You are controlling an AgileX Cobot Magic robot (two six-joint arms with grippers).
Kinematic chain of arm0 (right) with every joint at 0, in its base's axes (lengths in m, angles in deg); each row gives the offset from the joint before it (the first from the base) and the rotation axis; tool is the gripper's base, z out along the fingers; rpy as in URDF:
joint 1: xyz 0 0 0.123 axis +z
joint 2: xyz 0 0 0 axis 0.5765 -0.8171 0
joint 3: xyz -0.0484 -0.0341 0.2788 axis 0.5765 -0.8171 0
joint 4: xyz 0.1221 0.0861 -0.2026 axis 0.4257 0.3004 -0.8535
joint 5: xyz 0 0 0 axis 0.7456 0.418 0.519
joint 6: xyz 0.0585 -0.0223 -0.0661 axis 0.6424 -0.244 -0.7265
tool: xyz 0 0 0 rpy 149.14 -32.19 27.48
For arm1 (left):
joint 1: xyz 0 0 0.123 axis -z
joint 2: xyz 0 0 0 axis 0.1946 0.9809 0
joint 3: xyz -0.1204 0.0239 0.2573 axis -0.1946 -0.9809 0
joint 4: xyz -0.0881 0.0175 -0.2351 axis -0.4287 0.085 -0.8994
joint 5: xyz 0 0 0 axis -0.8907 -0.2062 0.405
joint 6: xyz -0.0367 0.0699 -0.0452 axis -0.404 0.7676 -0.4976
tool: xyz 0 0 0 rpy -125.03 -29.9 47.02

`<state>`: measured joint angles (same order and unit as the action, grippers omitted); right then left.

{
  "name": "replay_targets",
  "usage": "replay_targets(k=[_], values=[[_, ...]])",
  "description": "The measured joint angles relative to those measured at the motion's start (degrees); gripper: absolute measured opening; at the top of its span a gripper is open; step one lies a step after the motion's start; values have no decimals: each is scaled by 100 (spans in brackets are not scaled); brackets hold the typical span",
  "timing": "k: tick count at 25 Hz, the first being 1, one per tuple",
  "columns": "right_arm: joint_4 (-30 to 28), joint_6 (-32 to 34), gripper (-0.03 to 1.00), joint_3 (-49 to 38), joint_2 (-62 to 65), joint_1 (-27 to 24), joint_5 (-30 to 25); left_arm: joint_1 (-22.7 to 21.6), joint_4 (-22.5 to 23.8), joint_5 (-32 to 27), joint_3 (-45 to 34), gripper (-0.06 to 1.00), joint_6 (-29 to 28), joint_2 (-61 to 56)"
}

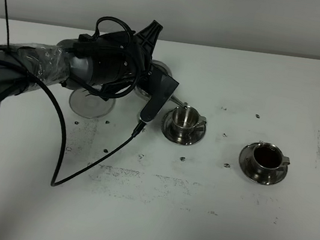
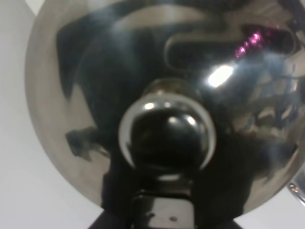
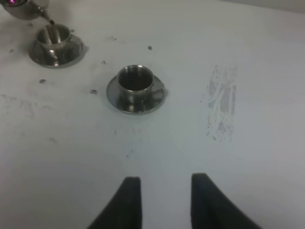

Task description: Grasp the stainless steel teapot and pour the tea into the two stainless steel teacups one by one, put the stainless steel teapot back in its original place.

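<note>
The teapot (image 2: 95, 95) was up in the left hand (image 2: 164, 212), its knob (image 2: 167, 136) just in front of that hand. Its spout (image 3: 46, 17) hung over the far cup (image 3: 52, 36). The near cup (image 3: 136, 80) stood on the table (image 3: 190, 119) ahead of the right hand (image 3: 164, 200); the far cup was farther out, toward the left hand. Each cup sat on a saucer (image 3: 114, 98). The round base (image 1: 91, 104) lay under the left arm (image 1: 47, 62).

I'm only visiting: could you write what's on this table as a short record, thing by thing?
stainless steel teapot: held up by the left arm, spout tip over the far teacup
round steel dish: teapot not on it
far teacup: on its saucer, under the spout
near teacup: on its saucer, holds dark tea
right gripper: open, empty, above the table
</note>
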<state>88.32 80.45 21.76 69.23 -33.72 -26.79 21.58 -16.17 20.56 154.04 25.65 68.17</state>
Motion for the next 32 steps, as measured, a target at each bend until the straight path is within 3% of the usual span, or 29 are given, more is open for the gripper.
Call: replay_targets(k=[17,25,32], values=[[0,0,24,0,0,0,0,89,572,162,0,17,55,0],[0,0,24,0,0,0,0,91,578,173,0,17,521,0],[0,0,24,0,0,0,0,91,578,209,0,17,559,0]])
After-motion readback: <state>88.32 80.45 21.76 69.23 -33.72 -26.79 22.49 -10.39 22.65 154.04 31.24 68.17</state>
